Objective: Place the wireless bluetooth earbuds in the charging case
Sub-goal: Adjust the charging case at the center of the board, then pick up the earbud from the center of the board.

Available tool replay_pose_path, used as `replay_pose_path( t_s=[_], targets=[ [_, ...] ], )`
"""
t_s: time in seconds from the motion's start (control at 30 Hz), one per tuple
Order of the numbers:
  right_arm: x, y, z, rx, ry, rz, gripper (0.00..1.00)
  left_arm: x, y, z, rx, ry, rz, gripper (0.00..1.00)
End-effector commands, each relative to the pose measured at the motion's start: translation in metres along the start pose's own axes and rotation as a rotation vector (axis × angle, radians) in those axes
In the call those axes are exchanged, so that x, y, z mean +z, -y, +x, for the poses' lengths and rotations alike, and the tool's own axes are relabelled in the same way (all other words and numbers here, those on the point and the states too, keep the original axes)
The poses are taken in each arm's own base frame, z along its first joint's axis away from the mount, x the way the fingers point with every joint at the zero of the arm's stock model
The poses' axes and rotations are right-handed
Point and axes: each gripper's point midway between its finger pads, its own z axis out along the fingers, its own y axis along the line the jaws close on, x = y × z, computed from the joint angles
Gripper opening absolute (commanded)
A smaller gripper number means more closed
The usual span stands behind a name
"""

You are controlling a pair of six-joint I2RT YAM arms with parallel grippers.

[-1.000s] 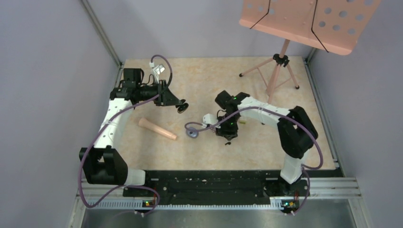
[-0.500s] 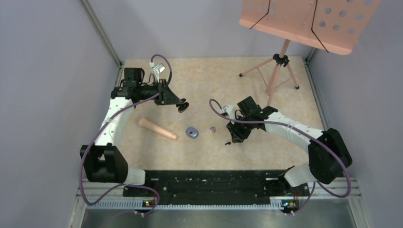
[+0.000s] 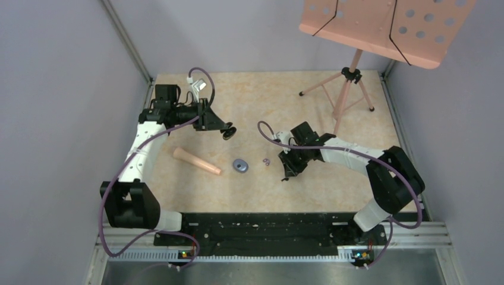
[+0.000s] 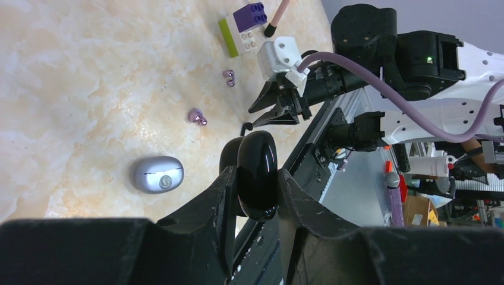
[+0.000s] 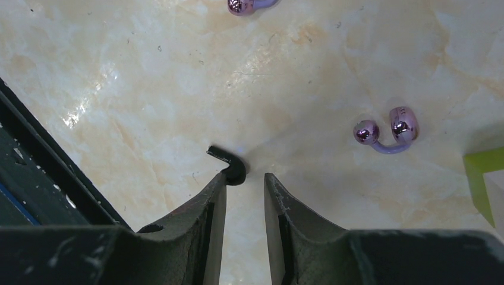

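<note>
L gripper [image 4: 255, 176] clamped on a glossy black oval pod [image 4: 257, 157], left of centre in top view. R gripper [image 5: 244, 178] jaws narrowly apart, nothing btwn them. Black earbud [image 5: 229, 166] lies right at one fingertip, mid-frame in R wrist view. Purple earbud [image 5: 389, 133] is to its right. Lilac case [image 3: 240, 165] closed, centre of top view.

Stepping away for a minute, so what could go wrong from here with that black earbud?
The black earbud sits off the tip of one finger of the right gripper, not between the jaws, so closing may flick it away. The purple earbud lies close by and could get bumped.
</note>
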Motion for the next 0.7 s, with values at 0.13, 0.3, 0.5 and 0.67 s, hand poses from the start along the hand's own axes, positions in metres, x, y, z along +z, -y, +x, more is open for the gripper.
replay_pose_path(
  t_s=[0.13,0.3,0.5,0.67],
  targets=[
    [-0.006,-0.014,-0.014,-0.242,0.060,-0.112,0.35,-0.006,0.011,-0.009,0.063,0.040,0.013,0.00],
    [-0.011,-0.012,-0.013,-0.486,0.083,-0.125,0.40,-0.006,0.011,-0.009,0.066,0.041,0.013,0.00],
    [-0.006,-0.004,-0.019,-0.726,0.104,-0.124,0.38,-0.007,0.011,-0.007,0.069,0.043,0.011,0.00],
    [-0.001,-0.006,-0.008,-0.881,0.093,-0.171,0.35,-0.008,0.011,-0.005,0.071,0.044,0.008,0.00]
  ],
)
